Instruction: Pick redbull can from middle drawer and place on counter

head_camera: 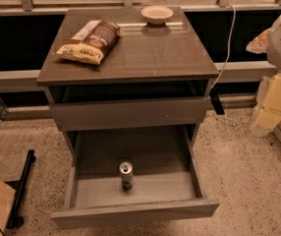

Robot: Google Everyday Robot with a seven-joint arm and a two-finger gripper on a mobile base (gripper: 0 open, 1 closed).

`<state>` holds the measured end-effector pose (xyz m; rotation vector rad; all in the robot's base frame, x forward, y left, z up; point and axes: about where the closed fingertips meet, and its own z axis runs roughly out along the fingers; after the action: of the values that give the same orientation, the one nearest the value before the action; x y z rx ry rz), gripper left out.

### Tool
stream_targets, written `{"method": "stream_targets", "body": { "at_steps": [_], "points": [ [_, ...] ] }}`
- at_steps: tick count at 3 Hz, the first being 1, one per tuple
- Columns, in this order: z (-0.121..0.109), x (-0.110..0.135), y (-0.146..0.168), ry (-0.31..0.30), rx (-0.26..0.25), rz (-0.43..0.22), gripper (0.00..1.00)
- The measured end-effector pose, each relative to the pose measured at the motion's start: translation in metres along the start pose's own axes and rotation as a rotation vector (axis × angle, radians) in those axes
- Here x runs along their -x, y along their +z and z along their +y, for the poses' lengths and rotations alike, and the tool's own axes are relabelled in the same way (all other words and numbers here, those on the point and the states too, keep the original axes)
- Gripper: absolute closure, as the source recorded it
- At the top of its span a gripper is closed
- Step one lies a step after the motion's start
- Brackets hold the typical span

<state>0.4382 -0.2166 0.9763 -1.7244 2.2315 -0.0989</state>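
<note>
Slim silvery redbull can (pixel 126 174) upright in open grey-brown middle drawer (pixel 130 213) (front centre); my hand at right edge of view, open

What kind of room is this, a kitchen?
Probably an office break area or test room, not a home kitchen. A lone cabinet's counter holds a chip bag and a bowl, a redbull can stands in the open middle drawer, and the floor is speckled. The gripper is in view.

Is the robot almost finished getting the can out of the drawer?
Barely started. Done: the middle drawer is open. In hand: nothing; the gripper is open. Left: grab the redbull can, standing upright on the drawer floor, and set it on the counter.
</note>
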Motion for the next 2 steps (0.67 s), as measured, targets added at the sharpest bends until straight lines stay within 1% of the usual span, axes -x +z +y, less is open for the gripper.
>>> {"method": "stream_targets", "body": {
  "at_steps": [1, 2],
  "points": [
    [0.0, 0.0, 0.0, 0.0, 0.0, 0.0, 0.0],
    [-0.002, 0.007, 0.01, -0.02, -0.019, -0.059, 0.0]
  ]
}}
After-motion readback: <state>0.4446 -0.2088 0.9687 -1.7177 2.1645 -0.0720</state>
